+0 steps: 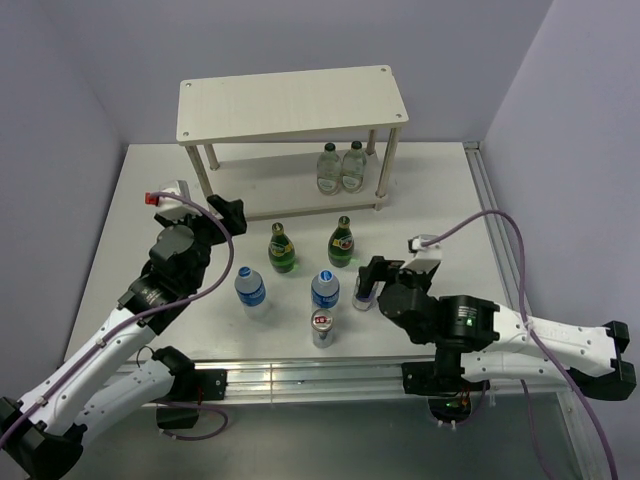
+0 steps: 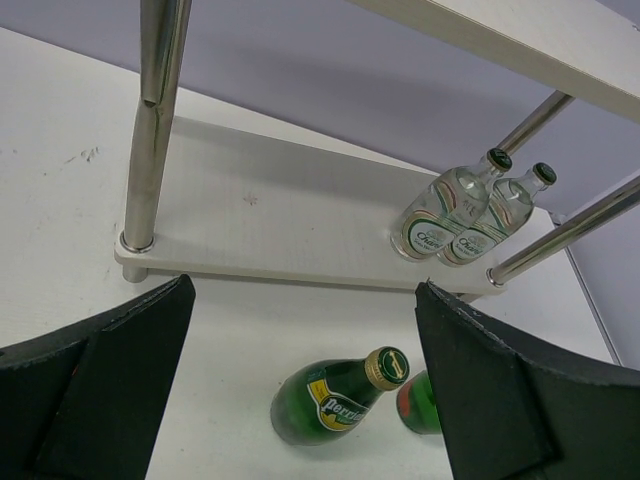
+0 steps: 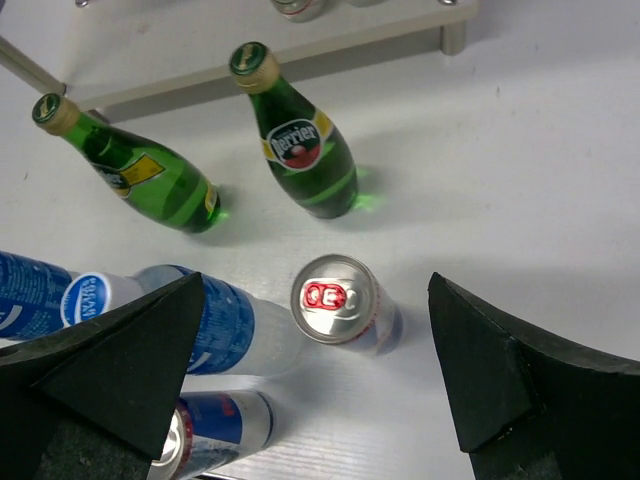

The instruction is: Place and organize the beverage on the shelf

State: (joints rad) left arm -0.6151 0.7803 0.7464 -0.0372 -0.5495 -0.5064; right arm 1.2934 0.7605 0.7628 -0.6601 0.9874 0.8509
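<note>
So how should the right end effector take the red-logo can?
Grip the can mid-body on its round side, descending from above: it stands upright, top facing the open right end effector. A plastic bottle stands close beside it, so that finger probably needs care.

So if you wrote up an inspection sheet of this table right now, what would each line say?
Surface: white table, no spills seen.
Job's things: shelf at the back, top board bare. Upright on the table: two green bottles, two plastic bottles, two cans.
Clutter: nothing seen.
Already shelved: two clear glass bottles side by side on the lower board, right end.
Grippers: left gripper open, empty, facing the shelf; right gripper open, empty, at the right-hand can.
Cables: a purple cable loops along each arm.
Surroundings: plain pale walls.
</note>
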